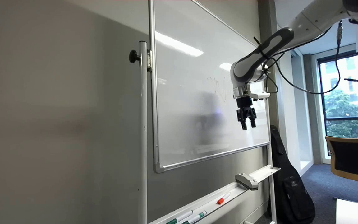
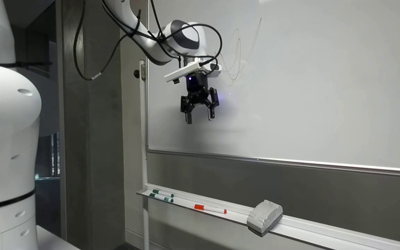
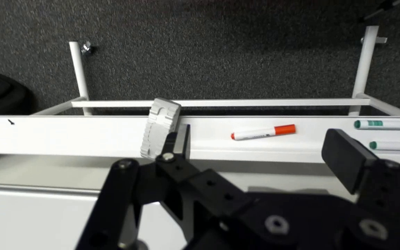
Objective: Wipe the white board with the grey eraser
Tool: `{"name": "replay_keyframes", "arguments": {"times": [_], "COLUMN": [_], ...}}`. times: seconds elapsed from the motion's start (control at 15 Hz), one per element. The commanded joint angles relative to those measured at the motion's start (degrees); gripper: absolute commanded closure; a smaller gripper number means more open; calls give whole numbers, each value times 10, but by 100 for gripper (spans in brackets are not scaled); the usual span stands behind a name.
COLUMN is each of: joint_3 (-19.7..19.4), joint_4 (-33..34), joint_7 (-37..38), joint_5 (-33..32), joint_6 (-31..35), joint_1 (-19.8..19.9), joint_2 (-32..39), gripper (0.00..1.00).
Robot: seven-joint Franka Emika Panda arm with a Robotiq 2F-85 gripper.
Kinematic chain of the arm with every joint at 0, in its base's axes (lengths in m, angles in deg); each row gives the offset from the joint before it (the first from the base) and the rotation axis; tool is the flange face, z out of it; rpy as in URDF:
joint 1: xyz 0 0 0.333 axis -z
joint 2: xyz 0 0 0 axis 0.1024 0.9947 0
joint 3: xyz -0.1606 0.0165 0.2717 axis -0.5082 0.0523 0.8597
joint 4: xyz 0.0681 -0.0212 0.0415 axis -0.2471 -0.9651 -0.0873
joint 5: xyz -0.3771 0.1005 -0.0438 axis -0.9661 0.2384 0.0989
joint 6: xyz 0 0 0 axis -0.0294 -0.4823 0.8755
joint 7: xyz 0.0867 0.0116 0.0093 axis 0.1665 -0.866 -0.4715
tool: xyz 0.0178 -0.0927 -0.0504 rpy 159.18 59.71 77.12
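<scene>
The white board [image 1: 182, 130] stands upright and shows in both exterior views [image 2: 325, 86]. Thin faint scribbled lines [image 2: 239, 57] are on it. Its lower edge shows in the wrist view [image 3: 30, 189]. The grey eraser [image 1: 246, 181] lies tilted across the ledge below the board, also in an exterior view [image 2: 265, 217] and the wrist view [image 3: 160, 126]. My gripper [image 1: 248, 125] points down in front of the board, well above the ledge. Its fingers are apart with nothing between them [image 2: 200, 119]. In the wrist view the left finger of the gripper [image 3: 259, 149] covers part of the eraser's edge.
The white ledge [image 3: 64, 135] holds a red marker [image 3: 263, 132] and two green-capped markers [image 2: 161, 196]. White stand posts [image 1: 143, 133] flank the board. A black bag [image 1: 294, 189] leans behind the stand. A chair [image 1: 353, 158] is at the right of that view.
</scene>
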Motion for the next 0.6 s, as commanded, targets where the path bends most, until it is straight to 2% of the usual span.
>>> {"name": "replay_keyframes", "arguments": {"times": [0.0, 0.33, 0.53], "joint_3": [-3, -6, -11], "joint_4": [0, 0, 7], "joint_7": [0, 2, 19], "joint_5": [0, 0, -5], "joint_6": [-1, -1, 15], "joint_1": [7, 8, 16], "joint_2": [7, 11, 52], "gripper": [0, 0, 0]}}
